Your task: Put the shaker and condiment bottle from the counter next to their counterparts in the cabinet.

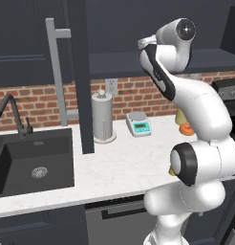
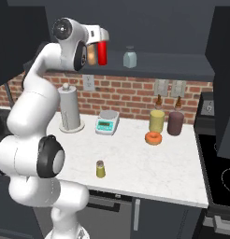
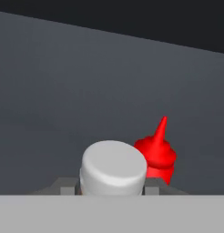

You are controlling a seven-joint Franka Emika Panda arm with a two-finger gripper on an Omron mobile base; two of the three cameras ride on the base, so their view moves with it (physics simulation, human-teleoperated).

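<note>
My gripper (image 2: 92, 45) is up inside the cabinet (image 2: 182, 63), shut on the condiment bottle (image 2: 91, 54), an orange-tan bottle with a pale grey cap (image 3: 114, 167). The bottle stands right beside the red squeeze bottle (image 2: 102, 52), whose pointed nozzle (image 3: 162, 125) rises just behind the cap in the hand view. The pale blue-grey shaker (image 2: 130, 58) sits further right on the same shelf. The small yellow-green shaker (image 2: 100, 169) with a dark cap stands upright on the white counter (image 2: 149, 163), near its front edge below the arm.
The open cabinet door (image 1: 80, 72) with its grey bar handle (image 1: 56, 72) hangs left of the arm. On the counter stand a paper towel roll (image 2: 70, 109), a scale (image 2: 106, 122), a yellow canister (image 2: 157, 120), a dark canister (image 2: 175, 123) and a doughnut (image 2: 153, 137). A black sink (image 1: 33, 162) lies at the left.
</note>
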